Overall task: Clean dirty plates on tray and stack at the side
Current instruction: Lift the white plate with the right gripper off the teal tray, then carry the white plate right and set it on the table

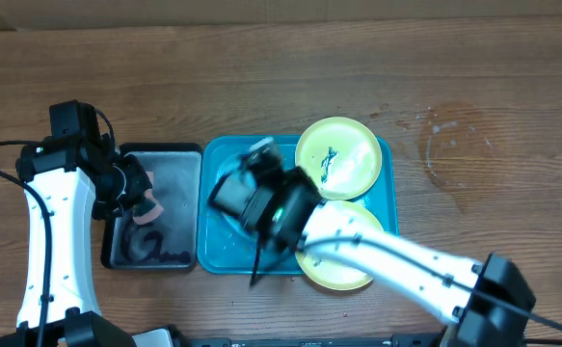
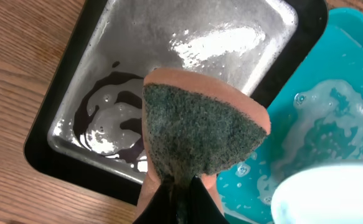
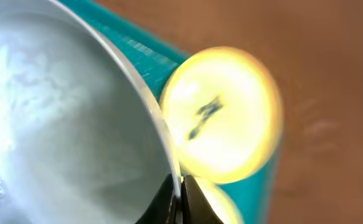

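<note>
**Surroundings: wooden table, one wet patch**

The work surface is a brown wooden table [image 1: 261, 87] with its grain running side to side. It is lit softly and evenly from above. A pale, ring-shaped wet mark [image 1: 451, 143] with scattered specks lies toward the right. A lighter strip [image 1: 281, 8] runs along the far edge.

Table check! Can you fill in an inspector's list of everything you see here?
Surface: wooden table, wet patch on its right side.
Job's things: turquoise tray holds two yellow-green plates, the far plate with a dark smear, the near plate partly under the right arm; light blue plate held tilted.
Clutter: black tray with dark liquid.
Grippers: left gripper shut on sponge over black tray; right gripper shut on light blue plate's rim.
Cables: black cable along left arm.
Surroundings: nothing seen.
</note>
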Available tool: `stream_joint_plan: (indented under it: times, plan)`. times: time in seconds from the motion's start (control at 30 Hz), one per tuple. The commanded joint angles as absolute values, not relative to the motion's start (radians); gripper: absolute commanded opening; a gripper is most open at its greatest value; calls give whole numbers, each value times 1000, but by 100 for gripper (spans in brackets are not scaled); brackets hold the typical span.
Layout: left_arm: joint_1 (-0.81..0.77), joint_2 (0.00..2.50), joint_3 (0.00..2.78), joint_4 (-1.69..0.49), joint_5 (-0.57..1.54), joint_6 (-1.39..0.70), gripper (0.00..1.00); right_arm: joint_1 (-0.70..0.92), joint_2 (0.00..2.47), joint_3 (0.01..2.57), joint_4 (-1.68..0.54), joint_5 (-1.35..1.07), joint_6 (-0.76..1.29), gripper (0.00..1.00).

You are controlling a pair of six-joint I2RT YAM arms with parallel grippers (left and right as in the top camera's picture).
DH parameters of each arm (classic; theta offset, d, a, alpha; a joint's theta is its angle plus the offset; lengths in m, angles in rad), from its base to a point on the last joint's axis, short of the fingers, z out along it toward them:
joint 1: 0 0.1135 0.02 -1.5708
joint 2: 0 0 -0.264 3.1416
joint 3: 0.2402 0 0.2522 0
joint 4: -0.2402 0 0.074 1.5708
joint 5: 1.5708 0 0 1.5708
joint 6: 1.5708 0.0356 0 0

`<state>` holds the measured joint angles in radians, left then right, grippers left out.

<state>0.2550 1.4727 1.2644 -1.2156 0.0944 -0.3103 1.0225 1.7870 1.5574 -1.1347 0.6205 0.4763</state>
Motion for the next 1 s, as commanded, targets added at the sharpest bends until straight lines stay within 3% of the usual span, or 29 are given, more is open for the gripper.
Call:
stream_joint_plan:
  times: [0.0,0.13,0.43,0.6,0.97]
  plan:
    - [248,1464,1263,-1218,105,-291,7,860,1768,1529,-1078,250,685,4]
    - [248,1464,1263,-1218,105,-291,7,691,1768,1526,-1029,150,712,4]
    - [248,1464,1263,-1218,105,-291,8,115,1779,1526,-1022,-143,678,4]
    - [248,1464,1263,-1218,105,-291,8,-154,1806,1525,-1056,-170,599,4]
    - [248,1464,1263,-1216,105,-291,8,-500,1914,1430,-1054,-149,489,4]
